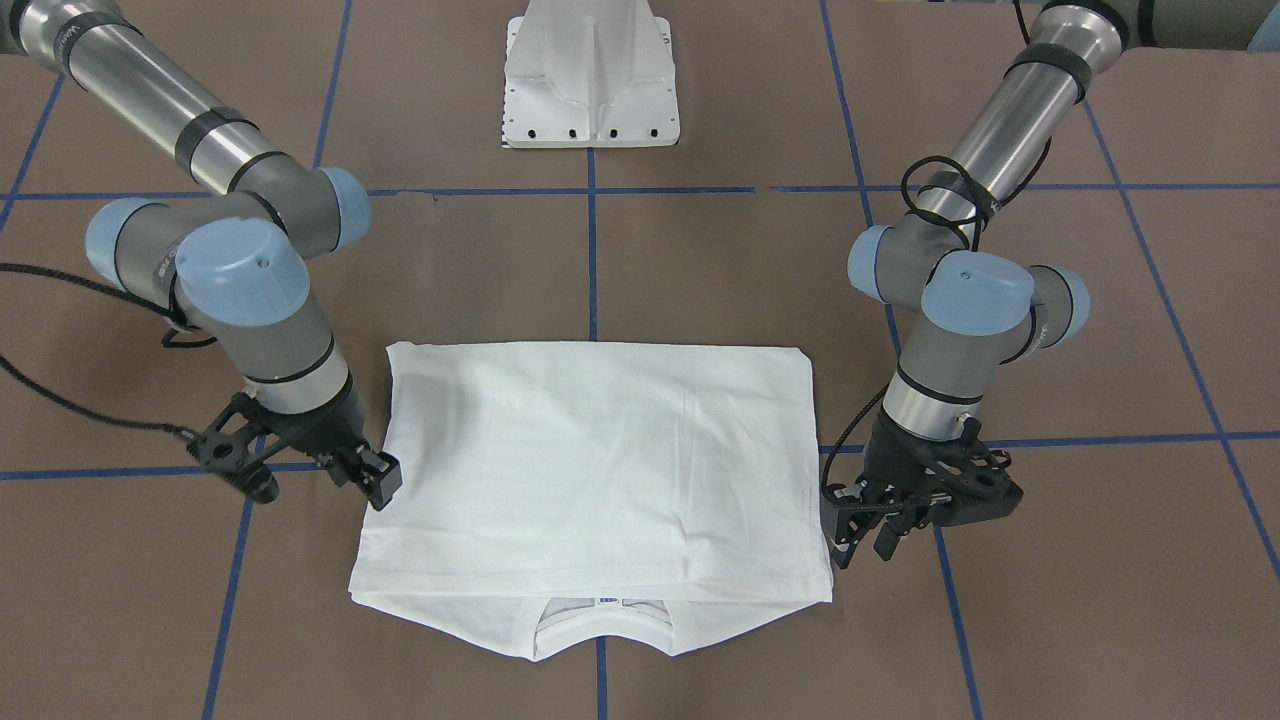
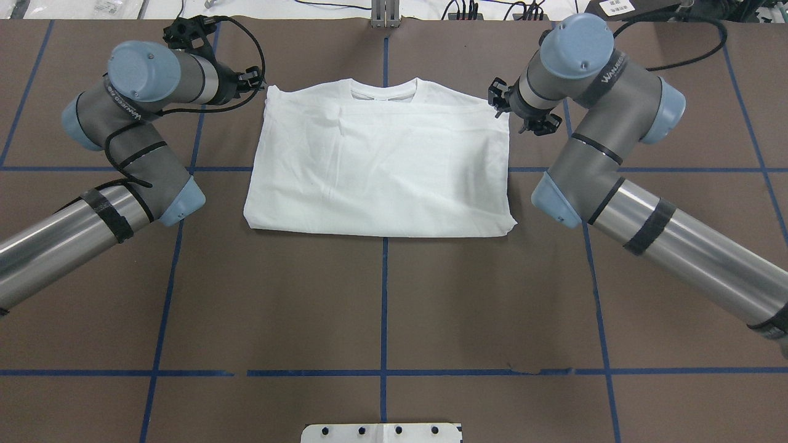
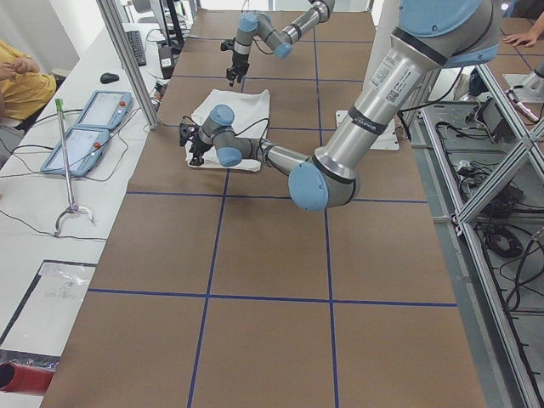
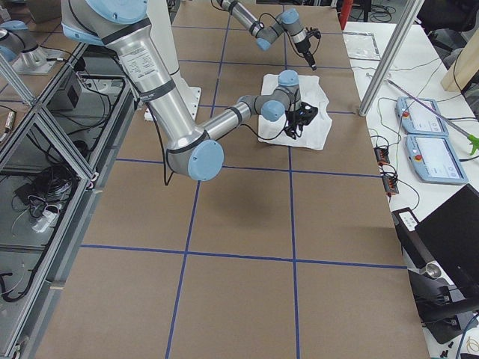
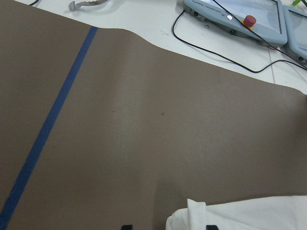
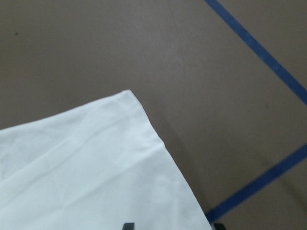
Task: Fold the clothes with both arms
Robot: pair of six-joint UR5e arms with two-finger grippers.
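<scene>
The white T-shirt [image 1: 600, 460] lies folded into a rectangle on the brown table, plain side up. Its ribbed collar and neck label [image 1: 605, 603] stick out at the edge far from the robot. No text shows on the plain side. My left gripper [image 1: 860, 540] is low beside the shirt's far corner on my left and is open. The left wrist view shows its two tips wide apart with that corner [image 5: 192, 215] between them. My right gripper [image 1: 375, 485] is at the opposite side edge and is open. The right wrist view shows the shirt corner [image 6: 127, 96] ahead of it.
The white pedestal base [image 1: 590, 80] stands at the robot side of the table. Blue tape lines [image 2: 385, 307] cross the brown surface. Teach pendants [image 5: 230, 14] and cables lie on the white bench beyond the far edge. A person in yellow [image 3: 21, 81] sits there.
</scene>
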